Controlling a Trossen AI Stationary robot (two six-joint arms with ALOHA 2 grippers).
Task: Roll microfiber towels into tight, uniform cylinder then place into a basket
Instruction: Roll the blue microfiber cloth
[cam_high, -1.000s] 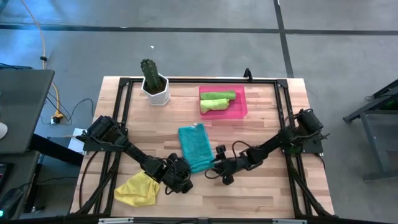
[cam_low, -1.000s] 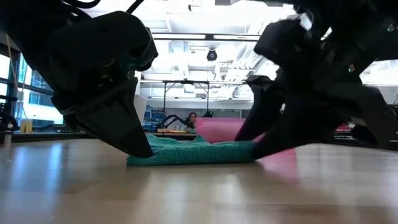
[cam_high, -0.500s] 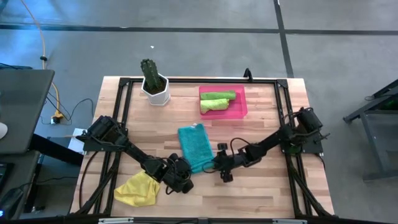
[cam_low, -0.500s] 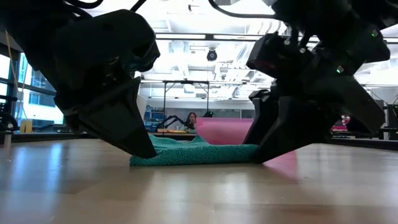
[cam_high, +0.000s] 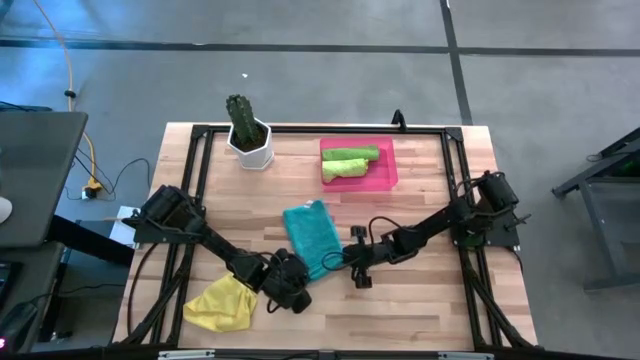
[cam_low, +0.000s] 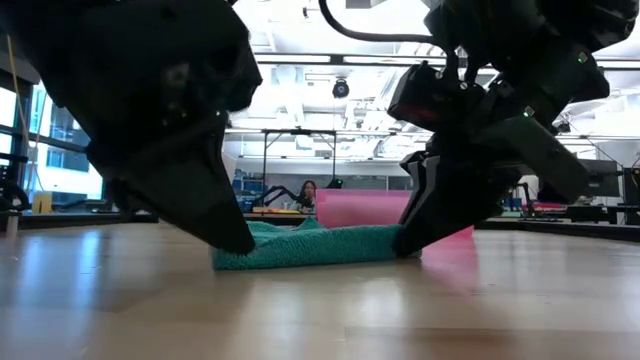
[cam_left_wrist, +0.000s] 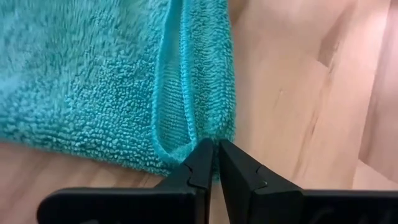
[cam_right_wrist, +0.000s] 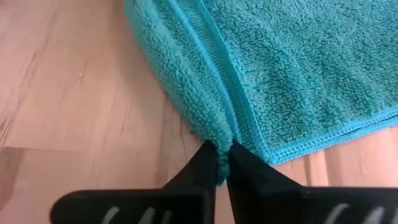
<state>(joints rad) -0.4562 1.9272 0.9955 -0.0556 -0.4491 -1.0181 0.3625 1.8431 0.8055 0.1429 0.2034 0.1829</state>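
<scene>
Both hands pinch teal towel (cam_high: 311, 233)

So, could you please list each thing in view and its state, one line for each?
teal towel: folded flat on the table, near corners pinched by both hands
left hand: shut on the teal towel's corner
right hand: shut on the teal towel's other corner
yellow towel: crumpled, unrolled
two green towels: rolled, lying in the basket
pink basket: holds two rolls
cactus pot: upright
</scene>
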